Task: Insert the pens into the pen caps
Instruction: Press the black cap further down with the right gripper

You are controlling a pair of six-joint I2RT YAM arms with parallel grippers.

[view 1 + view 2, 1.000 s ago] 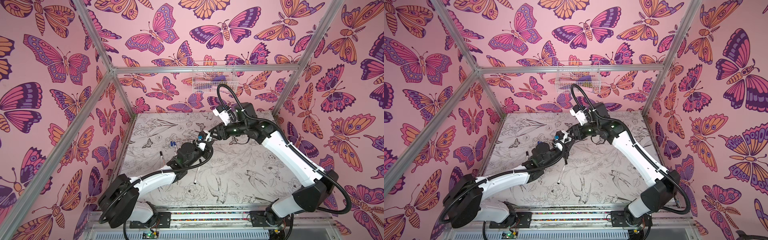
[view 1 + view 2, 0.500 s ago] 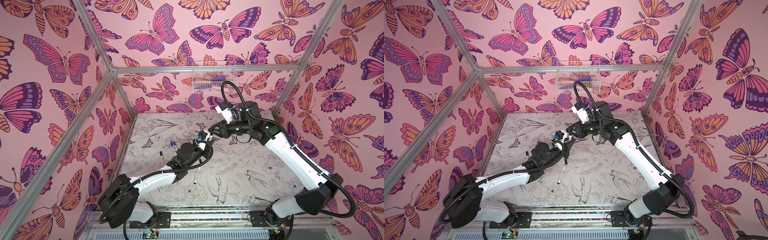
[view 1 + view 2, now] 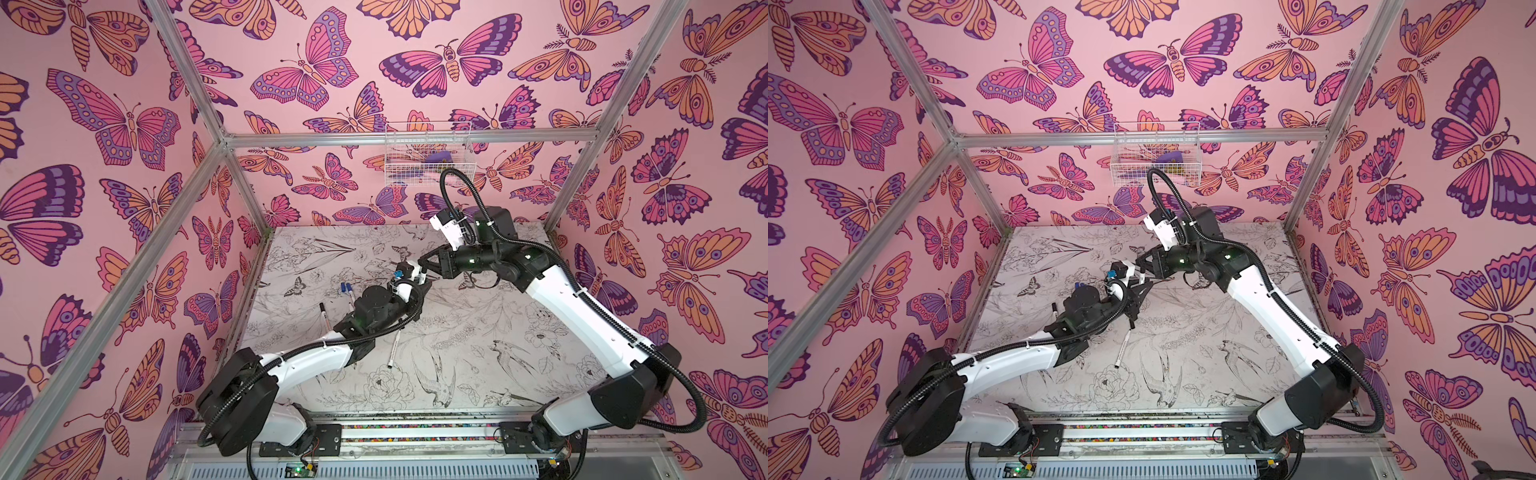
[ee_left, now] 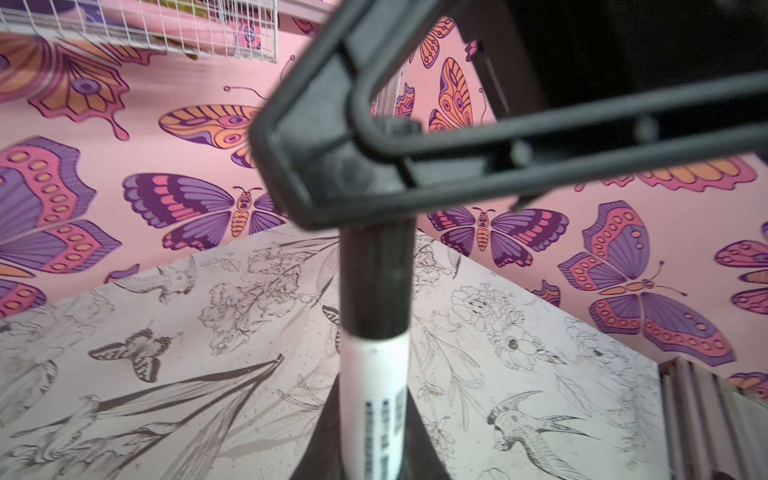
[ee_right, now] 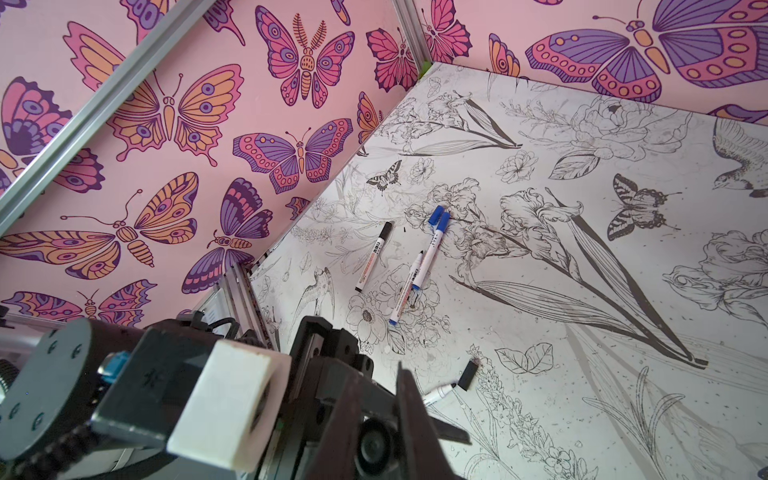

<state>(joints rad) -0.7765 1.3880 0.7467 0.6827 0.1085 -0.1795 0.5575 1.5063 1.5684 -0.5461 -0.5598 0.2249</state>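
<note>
My left gripper (image 4: 374, 436) is shut on the white barrel of a pen (image 4: 372, 386) and holds it above the table's middle. A black pen cap (image 4: 376, 282) sits on the pen's far end. My right gripper (image 5: 374, 440) is shut on that cap, whose round end shows between the jaws. In both top views the two grippers meet tip to tip, left (image 3: 417, 286), right (image 3: 428, 266). On the table lie a black-capped pen (image 5: 372, 257), a blue-capped pen (image 5: 419, 266) beside an uncapped one (image 5: 409, 286), a loose blue cap (image 5: 434, 215), and another uncapped pen (image 5: 438, 392) by a loose black cap (image 5: 467, 374).
A white wire basket (image 3: 428, 153) hangs on the back wall above the right arm. Aluminium frame posts (image 3: 245, 266) and pink butterfly walls close in the table (image 3: 498, 374) on three sides. The left arm's elbow is raised high over the table's front left.
The right gripper's jaws have closed onto the cap at the end of the held pen, and the right arm has shifted a little to the right. The left arm has not moved.
</note>
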